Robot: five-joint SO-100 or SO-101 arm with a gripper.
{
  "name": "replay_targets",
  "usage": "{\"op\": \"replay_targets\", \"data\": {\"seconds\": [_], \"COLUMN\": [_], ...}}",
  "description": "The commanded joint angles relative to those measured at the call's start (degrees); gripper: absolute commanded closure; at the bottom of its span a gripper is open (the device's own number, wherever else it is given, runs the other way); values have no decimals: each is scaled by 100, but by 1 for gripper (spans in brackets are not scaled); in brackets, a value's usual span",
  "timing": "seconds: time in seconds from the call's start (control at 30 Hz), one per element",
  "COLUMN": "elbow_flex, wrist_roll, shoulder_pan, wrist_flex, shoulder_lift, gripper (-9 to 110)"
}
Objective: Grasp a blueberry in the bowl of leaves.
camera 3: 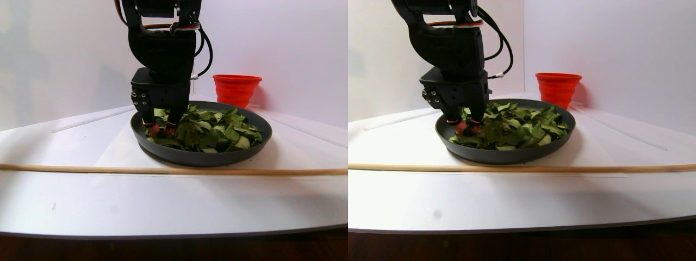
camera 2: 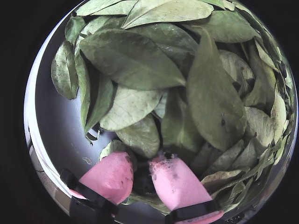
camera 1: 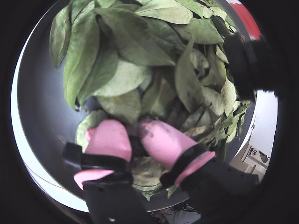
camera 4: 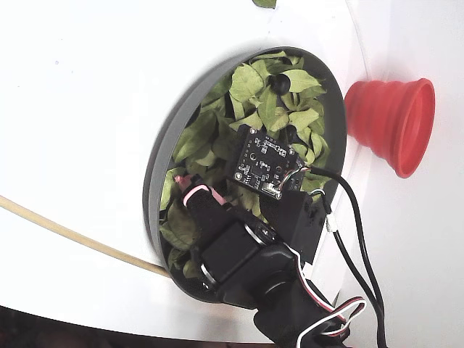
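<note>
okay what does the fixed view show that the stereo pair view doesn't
Only the fixed view shows a dark round thing among the leaves at the far side of the bowl, possibly a blueberry, and the circuit board on the arm. Only the stereo pair shows the tool from the side, tips down in the leaves. Both show the red cup and wooden stick.

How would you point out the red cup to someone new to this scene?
Start at the wide dark-grey bowl of green leaves. Just beyond its rim stands the red cup, apart from the bowl. It is the only red, ribbed, funnel-shaped thing here.
</note>
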Motion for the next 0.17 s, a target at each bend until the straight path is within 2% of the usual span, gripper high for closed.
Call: {"op": "replay_targets", "data": {"seconds": [0.0,0.13], "elbow_flex": [-35,-97], "wrist_roll": [-79,-176], "shoulder_pan": [105,176], "wrist_flex": [9,62], "shoulder_lift": [729,870], "gripper": [95,95]}}
